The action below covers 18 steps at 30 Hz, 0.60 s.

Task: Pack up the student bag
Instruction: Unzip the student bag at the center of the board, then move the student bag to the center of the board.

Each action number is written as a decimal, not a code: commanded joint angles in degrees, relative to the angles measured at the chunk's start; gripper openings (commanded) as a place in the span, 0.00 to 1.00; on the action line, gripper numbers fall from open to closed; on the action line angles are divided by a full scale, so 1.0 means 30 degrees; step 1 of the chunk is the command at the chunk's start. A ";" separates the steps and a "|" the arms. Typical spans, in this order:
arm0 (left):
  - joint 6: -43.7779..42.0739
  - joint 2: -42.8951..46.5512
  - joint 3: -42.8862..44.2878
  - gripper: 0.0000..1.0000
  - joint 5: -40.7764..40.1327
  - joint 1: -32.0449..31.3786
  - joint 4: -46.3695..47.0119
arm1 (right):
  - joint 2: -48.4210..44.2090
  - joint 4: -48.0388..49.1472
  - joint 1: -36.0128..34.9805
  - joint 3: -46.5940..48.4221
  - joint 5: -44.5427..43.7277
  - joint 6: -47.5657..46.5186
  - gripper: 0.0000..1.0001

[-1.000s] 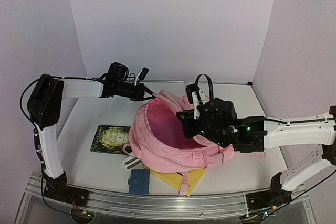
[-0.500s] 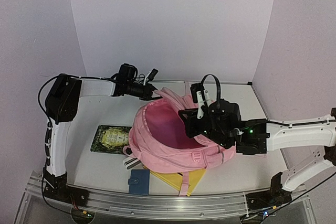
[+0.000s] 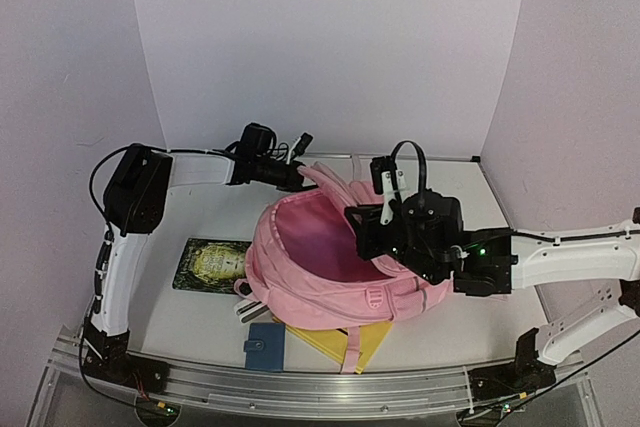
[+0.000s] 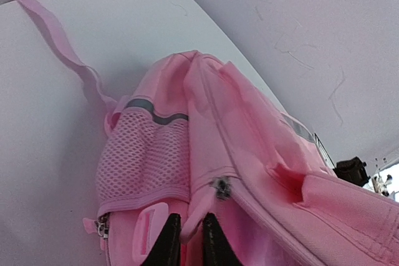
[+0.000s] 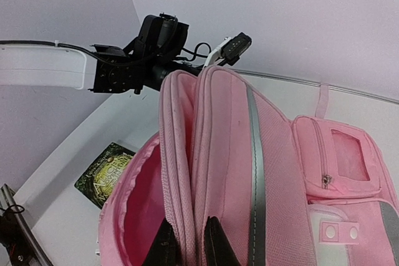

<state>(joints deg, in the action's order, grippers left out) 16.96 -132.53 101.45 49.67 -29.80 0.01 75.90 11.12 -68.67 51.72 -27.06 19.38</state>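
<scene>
Left gripper [image 4: 190,245] and right gripper [image 5: 187,247] clamped student bag [image 3: 330,252] rim, mouth-opening step; next probably needed one freed for book [image 3: 210,264].

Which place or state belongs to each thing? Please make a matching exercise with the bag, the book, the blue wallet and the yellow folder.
Things:
1. bag
2. book
3. blue wallet
4. yellow folder

Places or states:
A. partly under the bag
B. left of the bag, cover up
C. open, mouth wide
D. in front of the bag, left of the folder

Pairs: 1-C, 2-B, 3-D, 4-A
</scene>
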 commanded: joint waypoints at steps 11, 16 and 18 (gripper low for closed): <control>0.0352 0.8827 -0.6253 0.81 -1.0002 0.1792 -0.1997 | 0.1883 -0.5160 0.1387 0.4776 -0.8621 0.3382 0.00; 0.1375 1.3011 -1.0080 0.88 -1.2399 0.2183 -0.3443 | 0.3443 -0.5231 0.3386 0.4690 -0.7582 0.4088 0.00; 0.1894 1.4861 -1.1749 0.90 -1.3142 0.2281 -0.3815 | 0.4092 -0.5230 0.3817 0.4782 -0.7529 0.4169 0.00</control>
<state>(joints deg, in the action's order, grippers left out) 19.83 -97.04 74.27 17.84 -23.29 -7.25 85.04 -2.71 -61.39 64.26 -44.08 29.48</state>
